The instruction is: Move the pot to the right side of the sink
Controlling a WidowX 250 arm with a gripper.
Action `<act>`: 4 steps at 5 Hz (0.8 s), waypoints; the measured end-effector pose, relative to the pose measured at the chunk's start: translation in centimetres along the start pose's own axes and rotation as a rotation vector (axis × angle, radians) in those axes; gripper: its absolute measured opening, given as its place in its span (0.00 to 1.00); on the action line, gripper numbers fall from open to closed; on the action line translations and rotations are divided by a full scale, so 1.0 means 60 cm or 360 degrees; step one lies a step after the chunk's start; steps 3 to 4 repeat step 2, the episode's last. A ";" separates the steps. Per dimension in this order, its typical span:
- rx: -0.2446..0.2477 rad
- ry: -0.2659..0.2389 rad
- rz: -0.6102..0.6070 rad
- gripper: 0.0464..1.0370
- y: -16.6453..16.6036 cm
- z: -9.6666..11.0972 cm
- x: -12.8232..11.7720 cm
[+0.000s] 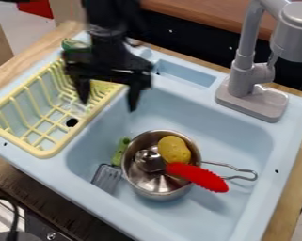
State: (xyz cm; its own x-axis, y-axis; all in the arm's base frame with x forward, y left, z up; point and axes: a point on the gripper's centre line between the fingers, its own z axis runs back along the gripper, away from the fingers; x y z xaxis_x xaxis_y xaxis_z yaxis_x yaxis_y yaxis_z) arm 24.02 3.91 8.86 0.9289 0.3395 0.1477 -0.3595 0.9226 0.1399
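Note:
The black gripper (109, 101) hangs over the boundary between the yellow drying rack and the sink, up and to the left of the pot, its two fingers spread apart with nothing between them. A steel pot (147, 182) rests in the middle of the light blue sink (253, 141), its wire handle pointing right. Inside the pot lie a yellow potato-like item (174, 149) and a metal ladle head (149, 160). The ladle's red handle (200, 176) extends over the pot's right rim.
A yellow drying rack (49, 153) stands on the left. Beside the pot's left side are a green item (120, 151) and a grey rectangular item (107, 178). The grey faucet (244, 77) rises at the back right edge of the sink.

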 end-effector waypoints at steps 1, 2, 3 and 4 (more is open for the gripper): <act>0.0004 -0.0028 0.0097 0.96 -0.020 -0.005 0.051; -0.0038 -0.0054 0.0278 0.96 -0.024 -0.008 0.099; -0.0038 -0.0054 0.0278 0.96 -0.024 -0.008 0.099; -0.0038 -0.0054 0.0278 0.96 -0.024 -0.008 0.099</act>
